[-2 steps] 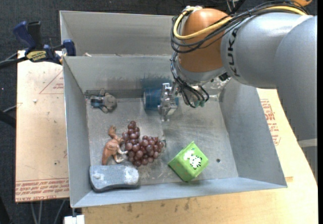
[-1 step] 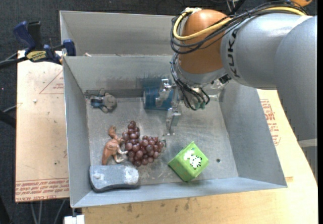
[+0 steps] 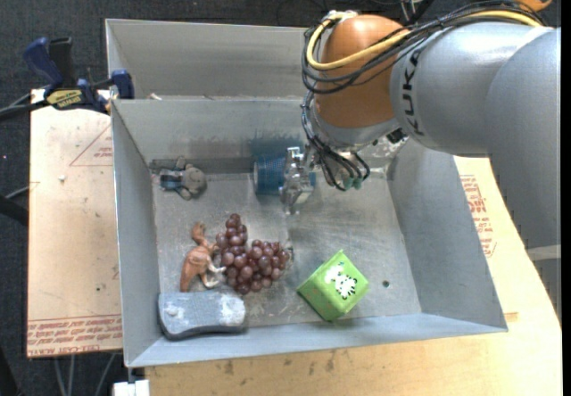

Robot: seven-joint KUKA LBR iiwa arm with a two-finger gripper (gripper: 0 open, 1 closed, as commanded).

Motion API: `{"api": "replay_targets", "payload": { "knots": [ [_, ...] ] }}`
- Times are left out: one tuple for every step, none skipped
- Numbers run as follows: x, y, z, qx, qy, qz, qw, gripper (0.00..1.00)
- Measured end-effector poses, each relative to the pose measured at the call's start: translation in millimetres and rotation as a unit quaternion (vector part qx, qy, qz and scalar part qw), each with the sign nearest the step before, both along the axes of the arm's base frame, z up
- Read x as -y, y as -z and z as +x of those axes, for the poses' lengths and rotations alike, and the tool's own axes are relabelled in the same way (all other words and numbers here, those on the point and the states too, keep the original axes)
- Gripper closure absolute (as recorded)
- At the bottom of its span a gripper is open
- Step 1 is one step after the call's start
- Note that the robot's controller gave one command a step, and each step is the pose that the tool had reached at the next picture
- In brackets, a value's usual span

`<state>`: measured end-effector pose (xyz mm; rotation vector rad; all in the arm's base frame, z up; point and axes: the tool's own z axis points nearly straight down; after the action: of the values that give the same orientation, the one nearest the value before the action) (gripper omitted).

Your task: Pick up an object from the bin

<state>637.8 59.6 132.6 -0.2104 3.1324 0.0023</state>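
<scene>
Camera view looks down into the grey metal bin (image 3: 439, 253), where the silver arm (image 3: 486, 86) comes in over the right edge, its wrist capped by an orange cover (image 3: 357, 64) ringed with yellow and black cables. The gripper (image 3: 296, 187) hangs low near the middle of the bin's back edge, just off the floor, and sits right against the right side of a blue cylinder (image 3: 268, 173) lying on its side there. From this angle it is not possible to tell whether the jaws are spread or pressed together, nor whether they have any hold on the cylinder; the two look to be touching or very nearly so. Further along the back edge toward the left wall lies a small grey and blue toy figure (image 3: 183, 179), well apart from the gripper. Nearer the front edge, left of centre, a bunch of dark purple grapes (image 3: 253, 260) rests on the floor with a brown toy animal (image 3: 197, 259) touching its left side. A flat grey pad-like thing (image 3: 202, 313) fills the front left corner just below them. A green cube with a white pattern on its face (image 3: 333, 286) stands tilted on the floor toward the front right, just beside the grapes and clear of the gripper.
</scene>
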Motion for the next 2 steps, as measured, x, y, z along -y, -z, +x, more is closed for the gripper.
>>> {"api": "replay_targets", "payload": {
  "knots": [
    [0.1,1.9,-4.7,-0.0129,0.0,-0.001,0.9999,0.0],
    [-0.1,-0.2,0.1,0.0002,0.0,0.0,1.0,1.0]
  ]
}}
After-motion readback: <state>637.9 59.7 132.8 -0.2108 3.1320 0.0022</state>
